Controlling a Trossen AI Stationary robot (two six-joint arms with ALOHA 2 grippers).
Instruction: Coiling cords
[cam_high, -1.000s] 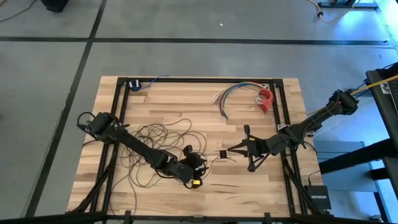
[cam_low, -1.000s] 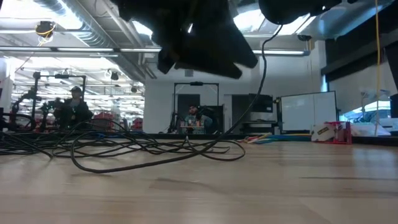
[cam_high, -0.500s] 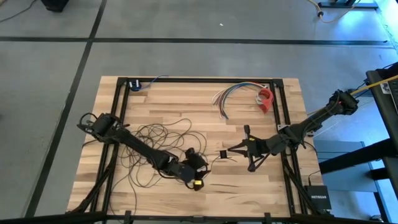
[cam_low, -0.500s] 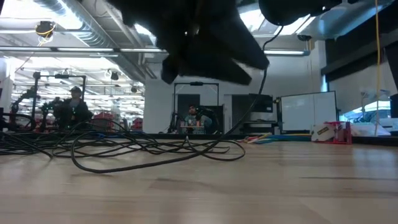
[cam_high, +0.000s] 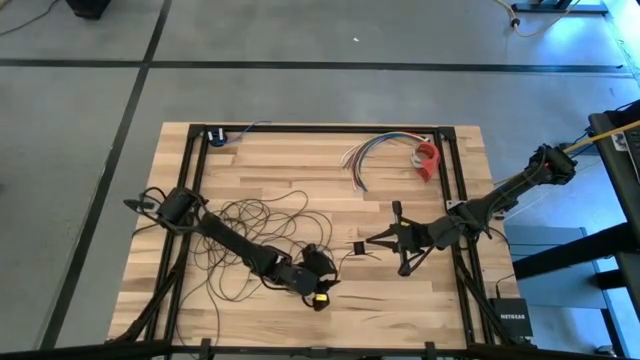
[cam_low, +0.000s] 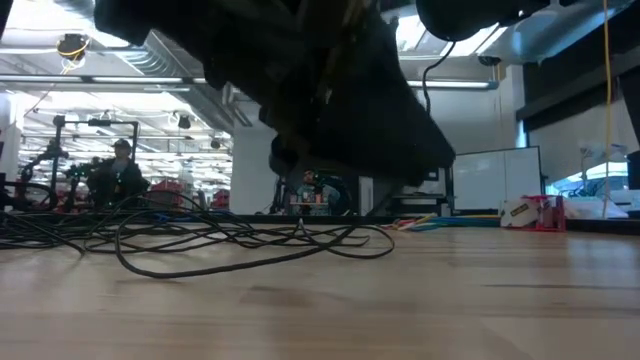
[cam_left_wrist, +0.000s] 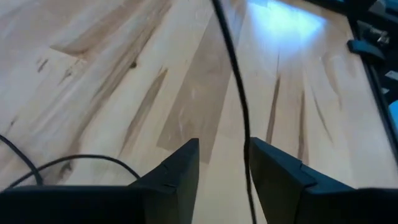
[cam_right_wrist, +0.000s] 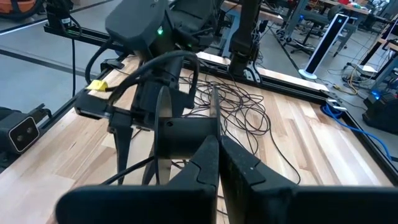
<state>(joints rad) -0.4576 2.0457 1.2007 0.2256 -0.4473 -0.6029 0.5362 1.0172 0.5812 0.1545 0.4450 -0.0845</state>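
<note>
Cords (cam_high: 250, 225) run straight up between the left gripper's (cam_left_wrist: 224, 163) two dark fingers (cam_left_wrist: 177, 171), one strand passing through the narrow gap; the jaws stand a little apart and I cannot tell whether they pinch the wire. That gripper sits low over the wooden table (cam_high: 400, 310), with the loose tangle of loops spread just behind it toward the arm's base. Across from it, well apart, the right gripper (cam_right_wrist: 217, 155) has its fingers pressed together on the thin rim of a small black spool (cam_high: 360, 246) at its tip. Beyond lie multicoloured wires (cam_high: 372, 155) and a red holder (cam_high: 427, 160).
</note>
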